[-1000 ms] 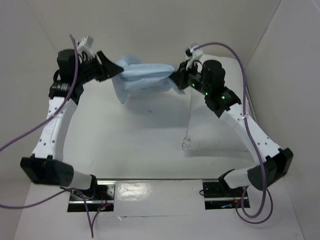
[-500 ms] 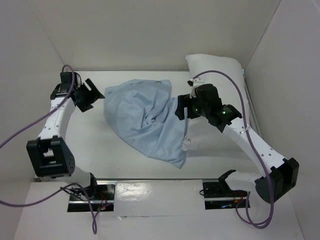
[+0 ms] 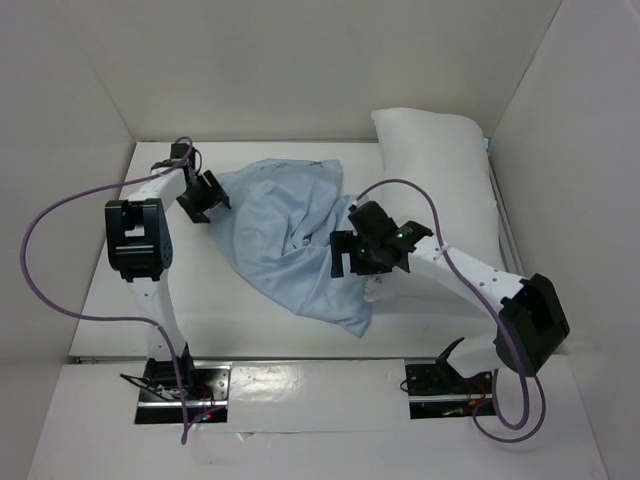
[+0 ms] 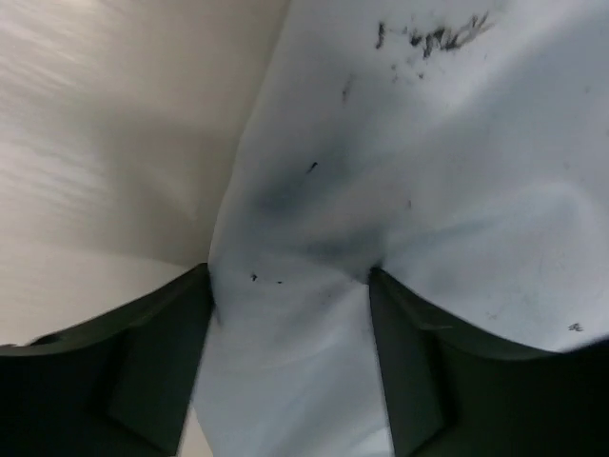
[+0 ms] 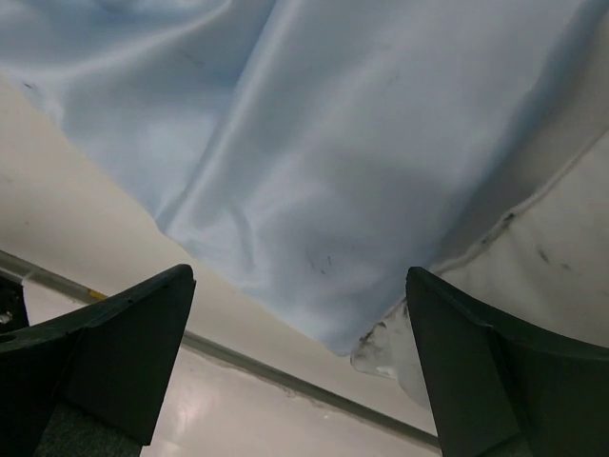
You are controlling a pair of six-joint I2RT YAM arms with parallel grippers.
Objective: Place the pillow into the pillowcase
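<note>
The light blue pillowcase (image 3: pixel 285 240) lies rumpled on the white table (image 3: pixel 130 300), its right side against the plump white pillow (image 3: pixel 440 170). The left gripper (image 3: pixel 205 195) sits at its far-left edge, and the right gripper (image 3: pixel 345 255) hangs over its right side.

Top view lit evenly & brightly from above; soft shadows cast on table (image 3: pixel 215 300). Glare noted on glossy front strip (image 3: pixel 300 385). Wrist pics dimmer, fingers (image 4: pixel 143 371) blurred, dark.

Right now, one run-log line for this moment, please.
pillowcase: crumpled on table, unheld | pillow: to its right, not inserted | left jaws: open at pillowcase's left edge | right jaws: open above its right side
</note>
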